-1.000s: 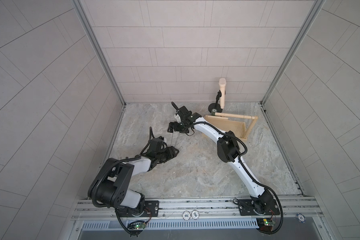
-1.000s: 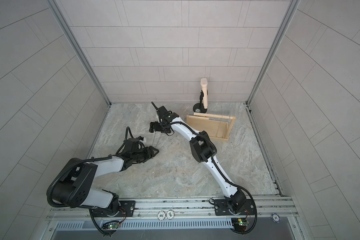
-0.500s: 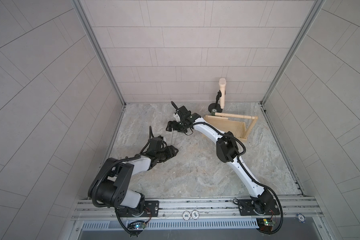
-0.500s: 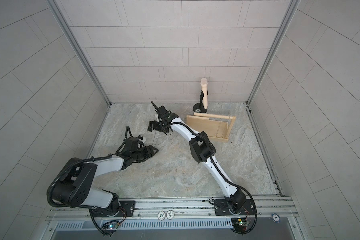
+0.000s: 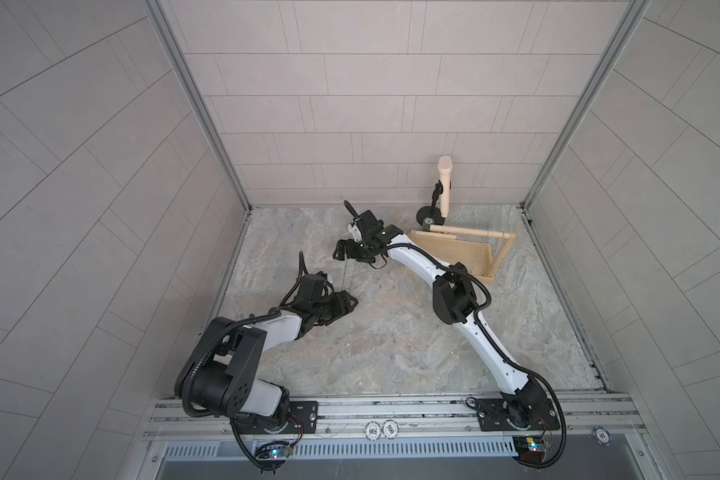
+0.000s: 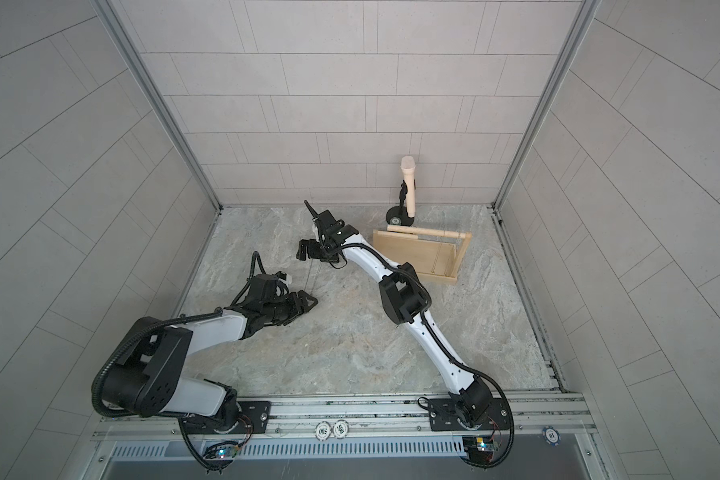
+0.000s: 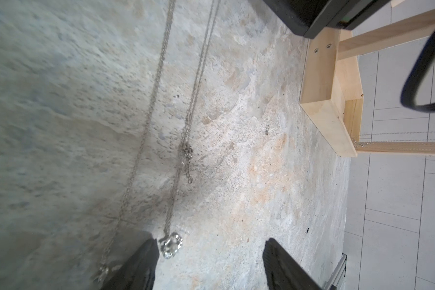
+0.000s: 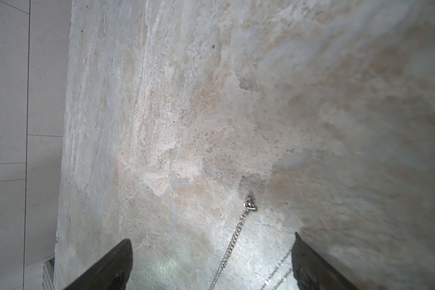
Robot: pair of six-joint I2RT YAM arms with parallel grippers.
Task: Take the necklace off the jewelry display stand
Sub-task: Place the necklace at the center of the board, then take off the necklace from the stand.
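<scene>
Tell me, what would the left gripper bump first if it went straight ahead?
Probably the necklace: its pendant lies just ahead between the left gripper's open jaws, chain running on along the table. Further on, maybe the right arm; depth is unclear.

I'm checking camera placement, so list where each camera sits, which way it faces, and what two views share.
Both top views: high over the front rail, looking down on the stone table, both arms and the jewelry display stand.
Left wrist: behind the left pincer, low over the table, facing the stand; two dark fingertips show.
Right wrist: behind the right pincer, facing down at the stone; two dark fingertips show.
Shared: both wrist views catch the necklace chain lying on the table.
</scene>
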